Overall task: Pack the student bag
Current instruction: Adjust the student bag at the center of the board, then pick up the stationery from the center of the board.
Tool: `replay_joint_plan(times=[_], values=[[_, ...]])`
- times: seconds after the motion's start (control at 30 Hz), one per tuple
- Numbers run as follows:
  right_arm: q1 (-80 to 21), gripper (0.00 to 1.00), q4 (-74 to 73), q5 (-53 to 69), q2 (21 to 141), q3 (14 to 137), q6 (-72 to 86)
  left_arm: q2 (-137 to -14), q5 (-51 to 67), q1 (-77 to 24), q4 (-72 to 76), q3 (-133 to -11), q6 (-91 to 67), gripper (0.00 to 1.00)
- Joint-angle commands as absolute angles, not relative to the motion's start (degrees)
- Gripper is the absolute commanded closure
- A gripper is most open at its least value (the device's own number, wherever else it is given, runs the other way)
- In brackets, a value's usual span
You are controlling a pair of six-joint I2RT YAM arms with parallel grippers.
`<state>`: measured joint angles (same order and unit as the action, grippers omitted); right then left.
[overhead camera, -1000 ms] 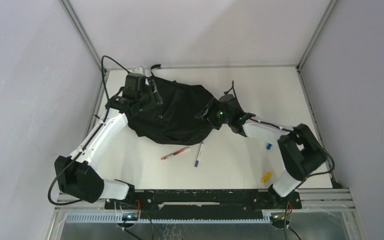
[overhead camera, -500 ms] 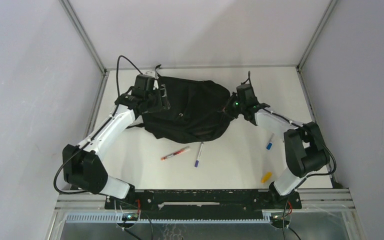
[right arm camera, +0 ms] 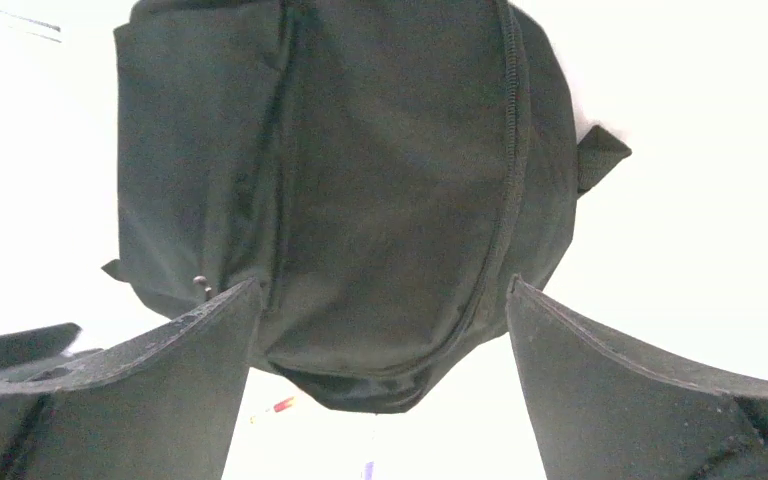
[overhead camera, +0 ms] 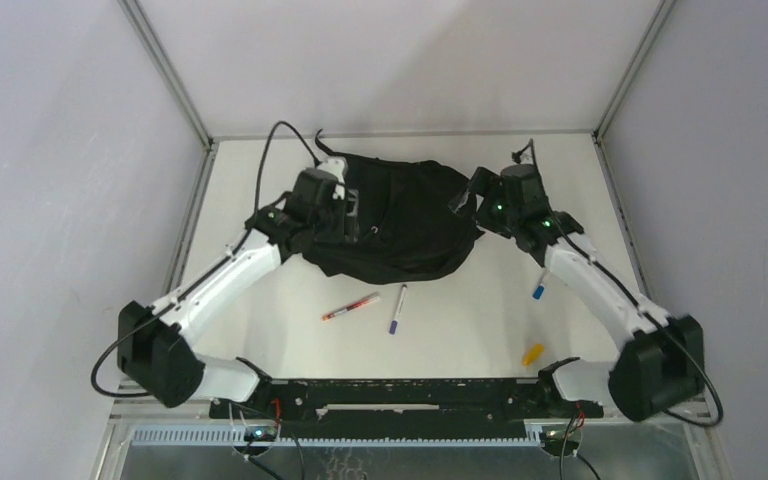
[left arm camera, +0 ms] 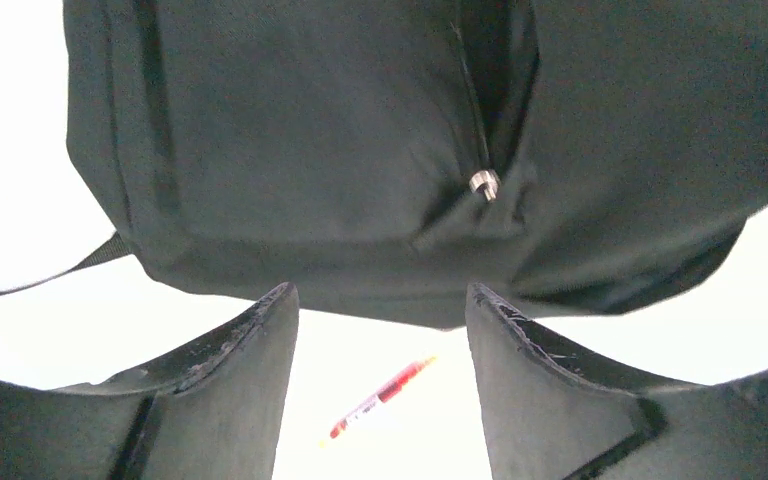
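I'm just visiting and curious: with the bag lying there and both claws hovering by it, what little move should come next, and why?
Probably the left gripper should ease forward and close on the metal zip pull. Both it and the right gripper are open and empty, the student bag lies flat, and the red pen lies outside it on the table.

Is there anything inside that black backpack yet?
Only black fabric shows on the student bag. Its zip looks partly open, but the gap is dark, so any contents are hidden. A red pen lies outside on the table.
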<state>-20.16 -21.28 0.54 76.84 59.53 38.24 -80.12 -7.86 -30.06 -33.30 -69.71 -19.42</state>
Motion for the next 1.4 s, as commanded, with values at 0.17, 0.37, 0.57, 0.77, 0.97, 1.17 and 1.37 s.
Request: replay_joint_plan(times=[0.17, 0.37, 0.57, 0.77, 0.97, 1.17, 1.37], values=[[-20.08, 0.0, -26.04, -5.26, 56.96, 49.67, 37.76, -68.34, -17.74, -43.42, -29.14, -51.45, -16.3, 0.3], [-19.34, 0.0, -26.77, -4.59, 53.42, 46.9, 38.15, -70.19, -13.4, -46.66, -24.07, -44.14, -13.95, 0.28], [-19.5, 0.0, -25.99, -2.62, 54.91, 46.52, 38.55, -77.97, -11.25, -46.83, -22.9, -44.54, -13.07, 0.29], [-19.54, 0.0, -25.74, -2.2, 54.41, 45.56, 38.72, -83.31, -6.91, -46.8, -23.77, -45.24, -14.11, 0.31], [-19.34, 0.0, -25.72, -2.21, 54.4, 45.28, 38.76, -88.95, -6.32, -46.79, -24.52, -46.17, -16.1, 0.35], [-19.31, 0.0, -25.75, -2.3, 54.84, 45.26, 39.06, -91.44, -4.66, -46.82, -23.62, -45.66, -20.1, 0.49], [-19.08, 0.0, -25.55, -2.18, 53.93, 45.26, 39.66, -92.84, -0.59, -46.79, -22.63, -44.83, -19.73, 0.88]])
